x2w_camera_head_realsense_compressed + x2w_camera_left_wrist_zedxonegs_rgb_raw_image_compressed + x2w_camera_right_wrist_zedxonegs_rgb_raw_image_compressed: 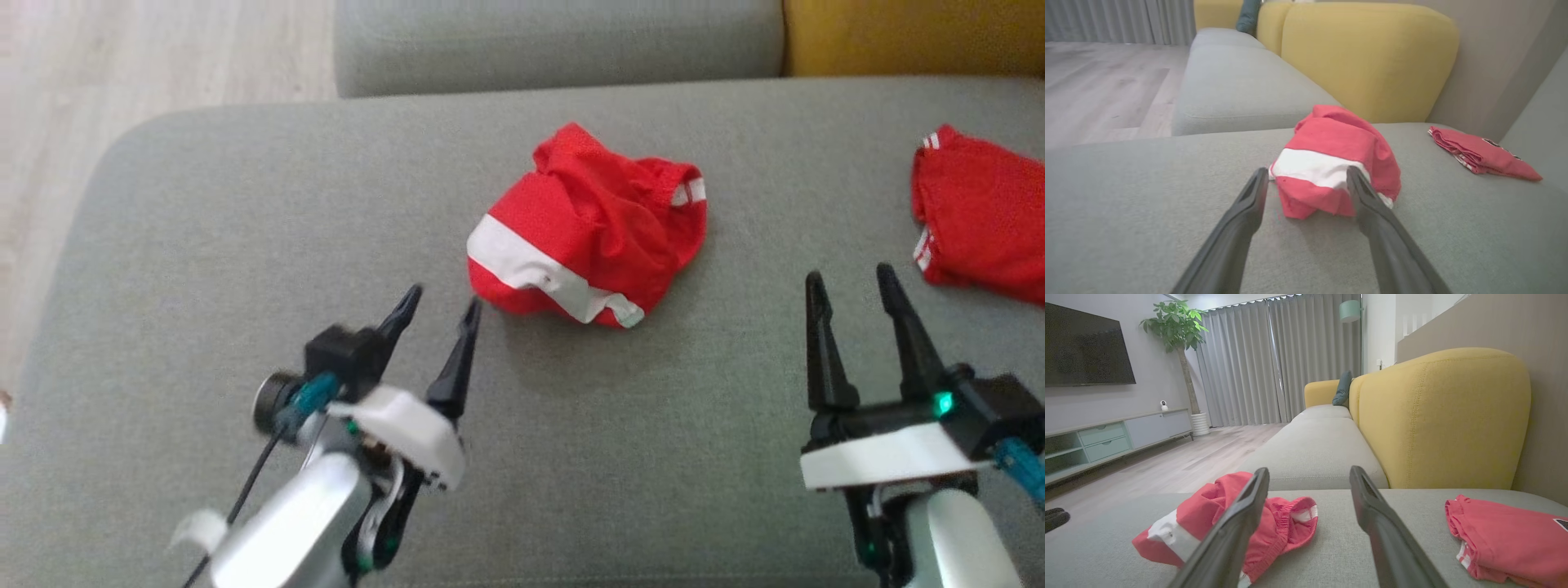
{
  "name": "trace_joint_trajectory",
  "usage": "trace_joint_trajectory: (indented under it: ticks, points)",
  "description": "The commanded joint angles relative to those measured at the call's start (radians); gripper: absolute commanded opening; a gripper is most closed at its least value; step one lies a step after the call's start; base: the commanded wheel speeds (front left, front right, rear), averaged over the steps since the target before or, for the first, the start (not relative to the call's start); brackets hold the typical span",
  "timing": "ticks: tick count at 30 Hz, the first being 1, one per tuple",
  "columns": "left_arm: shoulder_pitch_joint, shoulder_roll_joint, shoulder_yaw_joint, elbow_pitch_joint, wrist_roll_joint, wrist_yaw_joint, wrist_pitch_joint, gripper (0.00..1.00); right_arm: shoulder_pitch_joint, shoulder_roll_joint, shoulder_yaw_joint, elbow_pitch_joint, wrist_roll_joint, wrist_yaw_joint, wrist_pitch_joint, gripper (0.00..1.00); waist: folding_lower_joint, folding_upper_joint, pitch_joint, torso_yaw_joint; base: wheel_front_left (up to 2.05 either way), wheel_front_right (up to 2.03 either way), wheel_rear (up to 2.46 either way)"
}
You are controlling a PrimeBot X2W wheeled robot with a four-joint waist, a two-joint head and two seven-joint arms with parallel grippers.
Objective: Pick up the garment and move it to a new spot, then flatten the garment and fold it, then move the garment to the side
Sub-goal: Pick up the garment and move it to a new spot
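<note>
The garment (588,220) lies in a crumpled heap in the middle of the grey sofa seat (245,245), red mesh with a white band and white double-stripe trim. My left gripper (445,298) stands open just short of its near left edge, nothing between the fingers. In the left wrist view the left gripper (1307,171) frames the garment (1331,147) without touching it. My right gripper (850,273) is open and empty to the right of the heap. In the right wrist view the right gripper (1309,470) has the garment (1208,506) partly behind its left finger.
A second red garment (980,212), folded, lies at the seat's far right, also seen as a folded red garment (1478,153) (1506,539). A yellow backrest (1372,57) rises behind. Another grey seat (555,41) adjoins at the back. Wooden floor (122,65) lies beyond the left edge.
</note>
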State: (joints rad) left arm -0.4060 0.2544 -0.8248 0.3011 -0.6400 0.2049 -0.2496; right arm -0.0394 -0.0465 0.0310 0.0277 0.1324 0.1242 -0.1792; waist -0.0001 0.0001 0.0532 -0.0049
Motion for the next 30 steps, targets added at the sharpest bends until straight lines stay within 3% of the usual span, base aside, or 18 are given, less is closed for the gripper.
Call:
trace_joint_trajectory:
  ticks: [1,16,30]
  points:
    - [0.007,0.029,0.077,-0.055,0.022,0.018,-0.012,1.00,-0.007,-0.004,0.025,-0.019,0.010,0.007,-0.013,1.00,0.0001,-0.0001,-0.035,0.024,0.00,0.00,0.00]
    - [0.273,0.018,0.312,-0.192,0.146,0.091,-0.012,1.00,0.097,-0.004,0.004,0.068,0.043,0.007,-0.074,1.00,0.0001,-0.0001,-0.083,0.086,0.00,0.00,0.00]
    - [0.348,-0.035,0.402,-0.173,0.218,0.035,-0.012,1.00,0.078,-0.004,0.000,0.122,0.047,0.007,-0.082,1.00,0.0001,-0.0001,-0.081,0.087,0.00,0.00,0.00]
